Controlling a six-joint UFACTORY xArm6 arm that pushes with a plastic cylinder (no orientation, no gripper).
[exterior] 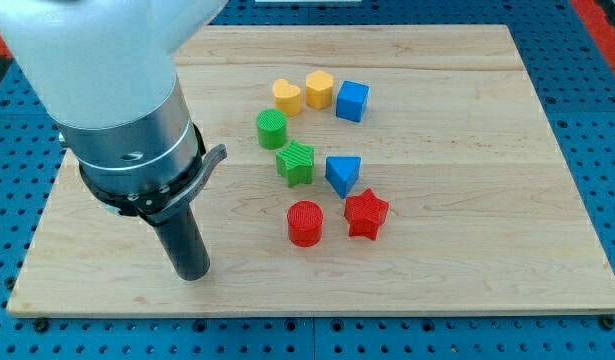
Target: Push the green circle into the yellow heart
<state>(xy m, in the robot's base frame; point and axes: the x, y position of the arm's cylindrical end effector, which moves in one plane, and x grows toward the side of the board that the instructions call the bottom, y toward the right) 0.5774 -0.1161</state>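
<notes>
The green circle [272,129] sits near the board's middle, just below and left of the yellow heart [286,96], with a small gap between them. A second yellow block [319,89] stands right of the heart. My tip [194,272] rests on the board at the view's lower left, well away from the green circle, down and to its left. The thick arm body fills the view's upper left.
A blue cube [352,101] is right of the yellow blocks. A green star-like block [296,164], a blue triangle [342,174], a red circle [305,222] and a red star [366,214] lie below the green circle. The wooden board [487,150] lies on a blue pegboard.
</notes>
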